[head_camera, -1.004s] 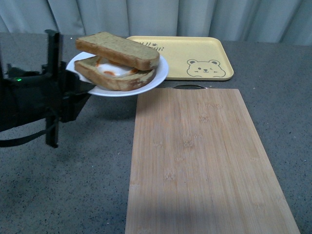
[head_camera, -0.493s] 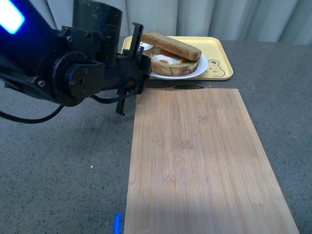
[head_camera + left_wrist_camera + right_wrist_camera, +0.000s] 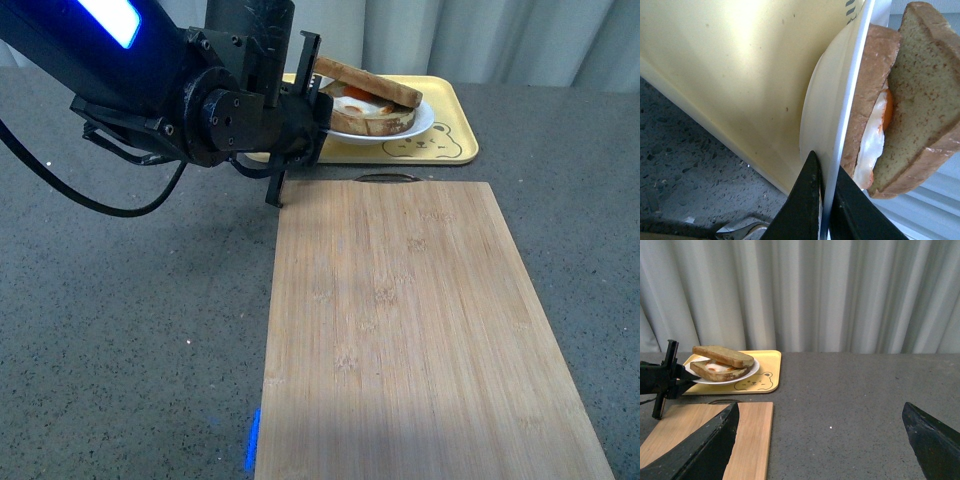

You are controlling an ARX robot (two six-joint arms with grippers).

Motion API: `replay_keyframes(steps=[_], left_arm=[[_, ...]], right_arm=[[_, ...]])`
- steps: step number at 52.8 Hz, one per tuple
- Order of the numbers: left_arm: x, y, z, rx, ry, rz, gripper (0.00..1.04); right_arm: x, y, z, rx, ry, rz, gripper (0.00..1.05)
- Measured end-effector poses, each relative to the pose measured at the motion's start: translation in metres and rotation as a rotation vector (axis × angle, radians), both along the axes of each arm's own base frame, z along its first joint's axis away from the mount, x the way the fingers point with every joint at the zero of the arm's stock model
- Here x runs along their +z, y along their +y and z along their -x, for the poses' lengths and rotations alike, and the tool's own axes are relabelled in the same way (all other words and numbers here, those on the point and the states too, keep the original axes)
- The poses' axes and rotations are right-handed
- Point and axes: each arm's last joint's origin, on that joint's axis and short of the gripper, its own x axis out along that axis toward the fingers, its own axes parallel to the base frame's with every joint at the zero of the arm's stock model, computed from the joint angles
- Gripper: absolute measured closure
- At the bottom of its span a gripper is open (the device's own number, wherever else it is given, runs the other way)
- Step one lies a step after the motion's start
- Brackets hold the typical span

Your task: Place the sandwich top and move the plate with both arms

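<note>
The white plate [image 3: 422,122] carries an egg-topped slice [image 3: 375,120] with the sandwich top [image 3: 368,83] lying askew on it. My left gripper [image 3: 318,110] is shut on the plate's near-left rim and holds the plate over the yellow tray [image 3: 445,145]. In the left wrist view the fingertips [image 3: 812,175] pinch the rim [image 3: 832,115], with the sandwich top [image 3: 925,100] beyond. My right gripper [image 3: 820,440] is open and empty, well apart from the plate [image 3: 752,371] and sandwich top [image 3: 722,356]. It is out of the front view.
A long wooden cutting board [image 3: 400,330] lies in the middle, in front of the bear-print tray [image 3: 765,382]. The board's edge also shows in the right wrist view [image 3: 755,435]. The grey table [image 3: 130,330] lies all around. A curtain hangs behind.
My left arm has carried the plate with the sandwich from the table's left side to the right and farther back, over the yellow tray.
</note>
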Motion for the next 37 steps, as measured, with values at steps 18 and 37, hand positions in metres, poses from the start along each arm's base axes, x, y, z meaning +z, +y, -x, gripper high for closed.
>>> replay_keyframes(steps=[18,37], left_arm=[[0.008,0.01,0.022,-0.04,0.002,-0.101,0.47],[0.035,0.061,0.096,-0.003,-0.439,-0.926,0.28]], right_arm=[[0.0,0.0,0.0,0.0,0.0,0.0,0.09],[0.0,0.0,0.0,0.0,0.0,0.0,0.09]])
